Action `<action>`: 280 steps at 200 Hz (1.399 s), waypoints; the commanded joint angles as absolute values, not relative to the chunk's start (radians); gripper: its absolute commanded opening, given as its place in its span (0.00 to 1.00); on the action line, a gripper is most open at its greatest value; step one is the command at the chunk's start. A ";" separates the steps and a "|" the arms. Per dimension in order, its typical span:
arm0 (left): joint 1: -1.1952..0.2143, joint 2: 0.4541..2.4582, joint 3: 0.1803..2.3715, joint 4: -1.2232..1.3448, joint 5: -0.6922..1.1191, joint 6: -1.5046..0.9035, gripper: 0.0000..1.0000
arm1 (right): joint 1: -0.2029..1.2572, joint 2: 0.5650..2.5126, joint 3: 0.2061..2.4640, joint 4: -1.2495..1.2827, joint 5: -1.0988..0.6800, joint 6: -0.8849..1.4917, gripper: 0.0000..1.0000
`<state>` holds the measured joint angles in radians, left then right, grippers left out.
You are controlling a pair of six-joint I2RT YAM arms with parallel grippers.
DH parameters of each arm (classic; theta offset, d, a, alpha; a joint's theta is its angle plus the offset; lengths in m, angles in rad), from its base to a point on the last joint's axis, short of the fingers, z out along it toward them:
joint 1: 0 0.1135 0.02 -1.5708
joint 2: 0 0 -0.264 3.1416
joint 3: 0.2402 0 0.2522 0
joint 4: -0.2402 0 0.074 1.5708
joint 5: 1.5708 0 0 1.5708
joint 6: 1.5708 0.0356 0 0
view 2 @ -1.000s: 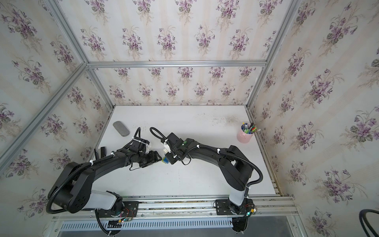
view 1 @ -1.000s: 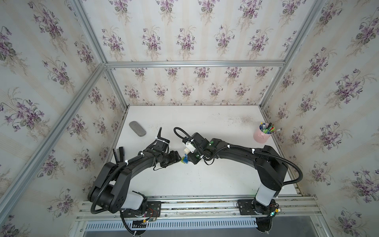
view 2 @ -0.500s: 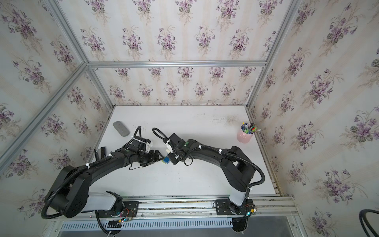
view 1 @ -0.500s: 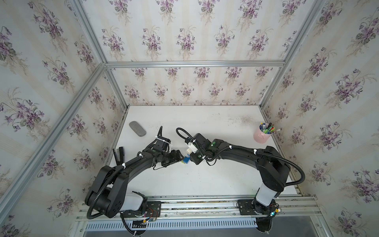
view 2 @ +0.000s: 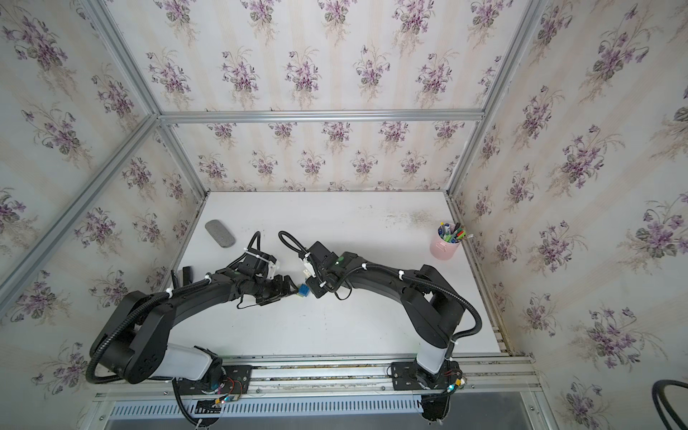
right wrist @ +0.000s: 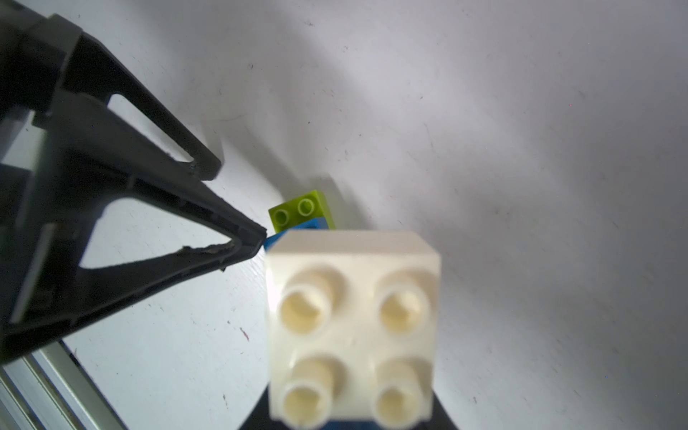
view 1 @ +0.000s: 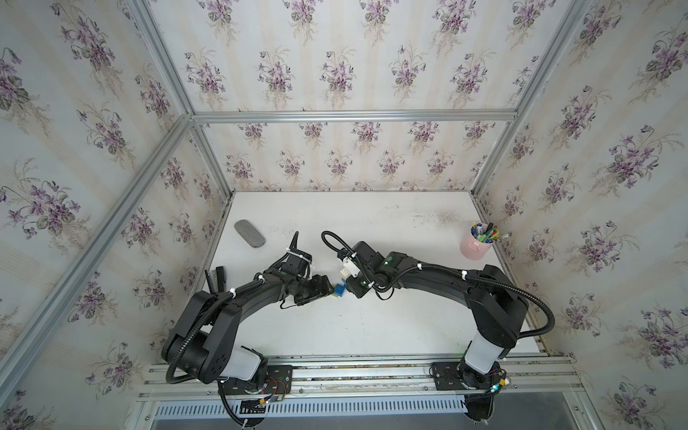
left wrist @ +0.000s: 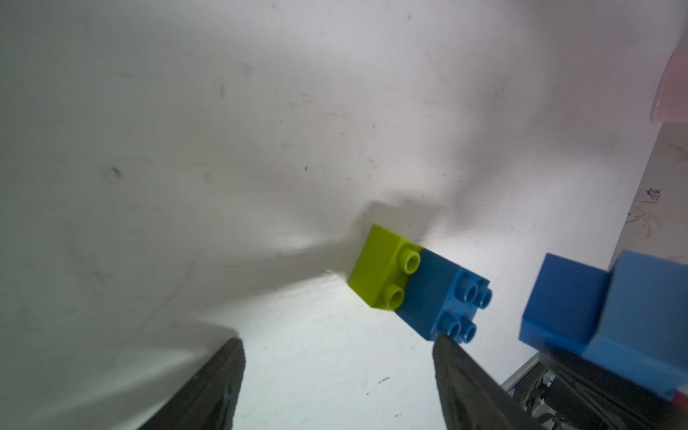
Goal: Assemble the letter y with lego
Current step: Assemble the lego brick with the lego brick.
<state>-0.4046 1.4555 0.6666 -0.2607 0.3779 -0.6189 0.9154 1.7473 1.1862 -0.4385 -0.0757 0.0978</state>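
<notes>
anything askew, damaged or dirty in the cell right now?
Minor only. The blue brick on the table sits half-offset on the green brick, two green studs bare; possibly deliberate. A left finger shows a ragged inner edge in the right wrist view. Dark speckled smudge on the table near the cup.

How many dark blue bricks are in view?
2. One dark blue brick rests on the table, joined to the lime green brick; the other is in the cluster in the right hand, beside the light blue brick. Others may be hidden.
</notes>
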 commanded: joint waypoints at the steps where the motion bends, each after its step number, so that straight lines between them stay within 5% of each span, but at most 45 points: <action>1: -0.405 1.470 0.664 -0.269 0.353 -0.612 0.81 | 0.916 1.740 1.186 -0.433 -0.078 0.095 0.29; 280: -0.405 1.480 0.667 -0.330 0.291 -0.591 0.78 | 0.904 1.762 1.221 -0.470 -0.158 -0.245 0.29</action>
<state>-0.4061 1.4693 0.6724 -0.2474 0.3664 -0.6048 0.9112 1.7622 1.2037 -0.4480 -0.1360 -0.1783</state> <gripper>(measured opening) 0.781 0.337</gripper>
